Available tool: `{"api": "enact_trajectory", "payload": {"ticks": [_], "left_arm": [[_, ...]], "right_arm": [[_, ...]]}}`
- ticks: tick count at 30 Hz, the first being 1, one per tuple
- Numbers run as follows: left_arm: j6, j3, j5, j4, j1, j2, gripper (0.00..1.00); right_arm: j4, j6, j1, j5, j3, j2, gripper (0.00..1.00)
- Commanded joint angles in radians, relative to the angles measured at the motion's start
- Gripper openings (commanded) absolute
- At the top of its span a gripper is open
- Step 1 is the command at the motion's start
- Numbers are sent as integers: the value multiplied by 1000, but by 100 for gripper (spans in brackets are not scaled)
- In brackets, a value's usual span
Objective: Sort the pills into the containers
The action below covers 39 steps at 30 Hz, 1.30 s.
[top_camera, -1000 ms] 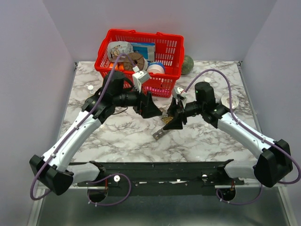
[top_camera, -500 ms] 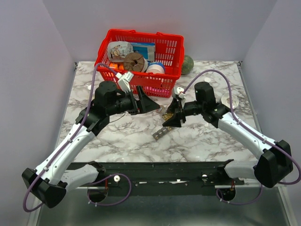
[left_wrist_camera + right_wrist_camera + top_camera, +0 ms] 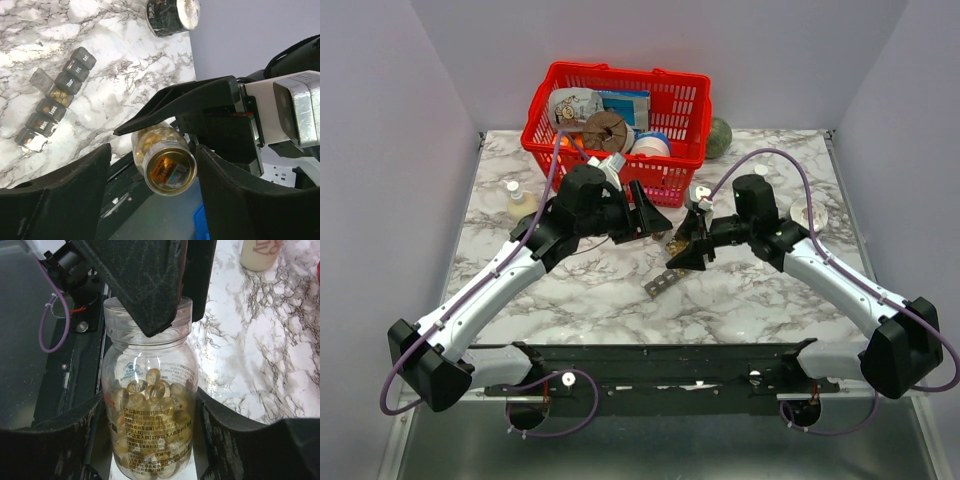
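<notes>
The closed lids of the dark pill organiser on the marble bench read "Sat", "Fri", "Thur", "Tues" and "Mon" in white, in that order along the strip. The clear pill bottle carried lines of small Chinese print, too fine to read. The orange sticker on its lid was illegible.

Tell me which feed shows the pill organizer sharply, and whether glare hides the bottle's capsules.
Left wrist view: pill organizer sharp, day labels legible; pill bottle lid glints. Right wrist view: bottle in focus, capsules visible through faint reflections. Top view: evenly lit, organizer too small to read.
</notes>
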Motion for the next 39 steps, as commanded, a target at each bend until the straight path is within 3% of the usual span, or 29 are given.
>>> {"api": "enact_trajectory", "payload": {"ticks": [1, 5, 12, 15, 16, 21, 24, 26, 27, 28, 29, 32, 35, 39], "left_arm": [[29, 47, -15, -41, -18, 11, 71], [44, 53, 13, -44, -24, 14, 66], [78, 38, 95, -21, -24, 8, 66], [107, 35, 121, -14, -24, 10, 55], [122, 33, 125, -12, -24, 10, 46], [272, 33, 201, 11, -15, 7, 43], [462, 20, 432, 71, 2, 11, 44], [672, 30, 613, 49, 2, 16, 47], [735, 30, 640, 35, 2, 10, 49], [817, 33, 640, -25, -11, 5, 58], [995, 53, 707, -72, -13, 5, 60], [1195, 82, 657, -182, -22, 13, 71], [1251, 137, 620, -265, -22, 60, 75], [1126, 103, 582, -164, -22, 34, 83]], "right_arm": [[-2, -19, -2, 9, 39, -6, 0], [-2, -17, -2, 15, 39, -5, 1], [-1, -9, -2, 14, 41, 2, 1], [-2, -9, -2, 6, 41, 5, 0], [-2, -9, -2, 4, 42, 3, 1], [-2, -13, -2, -26, 41, 3, 1], [-7, -17, -2, -75, 42, 3, 1], [-8, -16, -2, -103, 42, 5, 1], [-7, -11, -2, -130, 42, 6, 1], [-2, -3, -2, -141, 39, 11, 1], [10, 6, -2, -152, 39, 14, 1], [25, 32, -2, -178, 36, 26, 1], [35, 44, -2, -195, 33, 31, 1], [35, 44, -2, -186, 33, 25, 1]]}}
